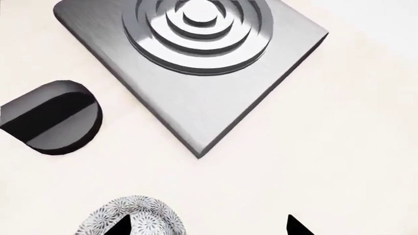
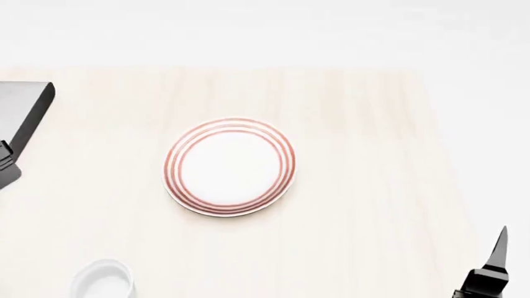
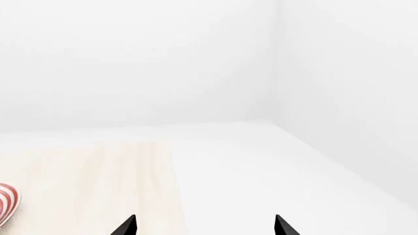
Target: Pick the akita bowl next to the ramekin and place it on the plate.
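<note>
Left end effector point(image 1: 209, 227): only two black fingertips show at the edge of the left wrist view, well apart, nothing between them; wide open, empty.
Bowl point(image 1: 130, 218): grey-and-white speckled, partly cut off by the frame edge; one left fingertip point(image 1: 123, 226) overlaps its rim in the picture, contact cannot be told. Not seen in head view.
Bowl look: dense flower-like speckle over outside and rim; part of the inside shows, speckled too.
Right end effector point(image 3: 205, 226): two dark tips at the edge of the right wrist view, spread apart, holding nothing; in head view a black piece of it sits at the lower right corner, off the bench edge.
Ramekin point(image 2: 103, 280): plain glossy white cup, lower left of head view, cut by the frame; well apart from the plate.
Plate point(image 2: 230, 166): white, thin red rings at the rim, flat on the bench middle, nothing on it; its edge shows in the right wrist view too.
Metal slab point(image 1: 196, 63): square brushed grey block with raised concentric rings, beyond the bowl.
Dark knob point(image 1: 52, 117): black half-round piece beside the slab, not touching it.
Bench point(image 2: 373, 186): pale light wood, smooth.
Room: plain white walls and floor.
</note>
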